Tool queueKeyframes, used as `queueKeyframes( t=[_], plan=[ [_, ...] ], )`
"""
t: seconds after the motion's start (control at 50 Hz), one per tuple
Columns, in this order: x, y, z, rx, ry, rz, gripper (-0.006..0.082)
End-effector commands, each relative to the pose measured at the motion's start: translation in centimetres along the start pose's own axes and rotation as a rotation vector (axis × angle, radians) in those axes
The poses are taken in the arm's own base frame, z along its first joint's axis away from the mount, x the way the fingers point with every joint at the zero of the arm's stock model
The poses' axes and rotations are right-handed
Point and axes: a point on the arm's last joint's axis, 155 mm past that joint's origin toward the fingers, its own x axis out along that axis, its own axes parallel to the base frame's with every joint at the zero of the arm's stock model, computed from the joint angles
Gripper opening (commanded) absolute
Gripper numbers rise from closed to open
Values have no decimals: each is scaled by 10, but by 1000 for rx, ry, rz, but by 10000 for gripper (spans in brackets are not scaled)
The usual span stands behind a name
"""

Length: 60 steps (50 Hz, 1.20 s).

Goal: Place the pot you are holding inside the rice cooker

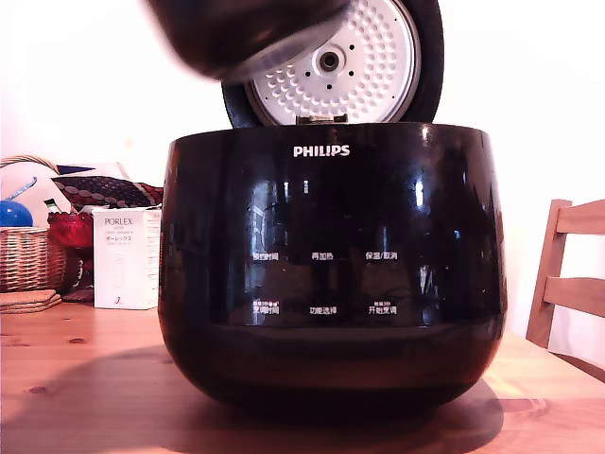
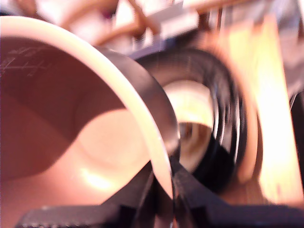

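Note:
The rice cooker (image 1: 331,265), glossy black and marked PHILIPS, stands on the wooden table (image 1: 76,397) with its lid (image 1: 345,61) tipped up, showing the dimpled white inner plate. The dark pot (image 1: 236,33) hangs blurred above the cooker's rim, towards the exterior view's left, partly cut off by the frame's top. In the wrist view my gripper (image 2: 164,199) is shut on the pot's rim, one finger inside and one outside. The pot's interior (image 2: 71,142) fills that side of the picture. Beyond it the cooker's round opening (image 2: 199,118) shows, blurred. The gripper is out of the exterior view.
At the exterior view's left stand a wicker basket (image 1: 28,255), a red glass dish (image 1: 71,227) and a white PORLEX box (image 1: 126,257). A wooden chair (image 1: 572,274) stands at the right, behind the table.

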Motion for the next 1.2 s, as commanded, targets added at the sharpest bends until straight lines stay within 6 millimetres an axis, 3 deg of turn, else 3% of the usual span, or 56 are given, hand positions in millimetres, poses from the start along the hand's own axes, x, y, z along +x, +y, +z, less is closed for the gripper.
queueKeyframes(
  t=[0.0,0.36,0.62,0.88,1.18],
  plan=[
    [7,6,16,13,-39,9,-24],
    [60,-12,17,93,13,-108,-24],
    [70,-25,-16,147,160,-167,-24],
    [73,-31,-22,165,186,-201,-24],
    [100,-38,-35,322,232,-274,-24]
  ],
)
